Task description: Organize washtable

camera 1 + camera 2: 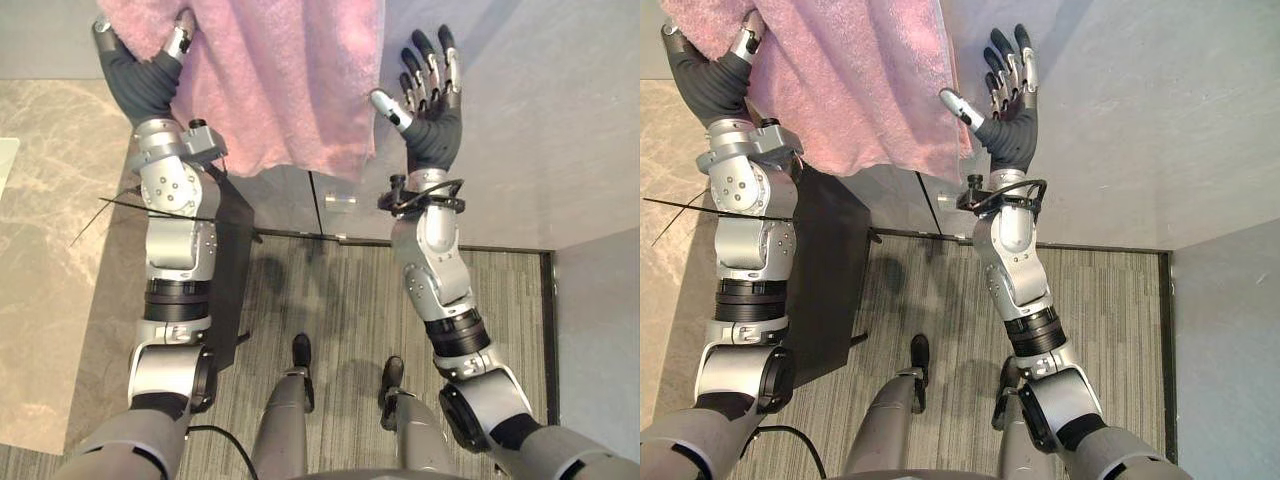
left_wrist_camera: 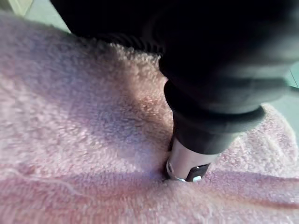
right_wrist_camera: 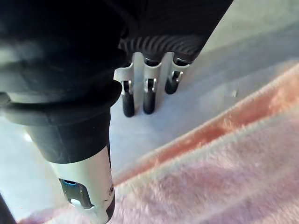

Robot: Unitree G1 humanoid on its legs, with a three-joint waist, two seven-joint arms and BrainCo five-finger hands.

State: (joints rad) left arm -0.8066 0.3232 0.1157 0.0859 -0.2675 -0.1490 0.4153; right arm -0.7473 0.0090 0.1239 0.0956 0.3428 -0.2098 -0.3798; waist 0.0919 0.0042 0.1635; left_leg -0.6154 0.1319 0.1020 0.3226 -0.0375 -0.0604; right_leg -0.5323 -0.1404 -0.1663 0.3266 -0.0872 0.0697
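Pinching towel (image 1: 280,80): left hand (image 1: 140,80); right hand (image 1: 435,125) beside.

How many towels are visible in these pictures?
1: the pink towel hangs from the left robot hand, beside the open right robot hand. Others may be hidden behind it.

We counted one pink towel (image 1: 290,80). We counted two hands: one left hand (image 1: 140,75) at the left edge of the towel and one right hand (image 1: 430,100) just beside its right edge. Below the towel there was one grey cabinet front (image 1: 275,200), and on it we found one small silver handle (image 1: 340,200). We saw one dark panel (image 1: 825,260) next to the left arm. At the left side there was one marble tabletop (image 1: 50,250), and lower down one striped carpet (image 1: 350,300).
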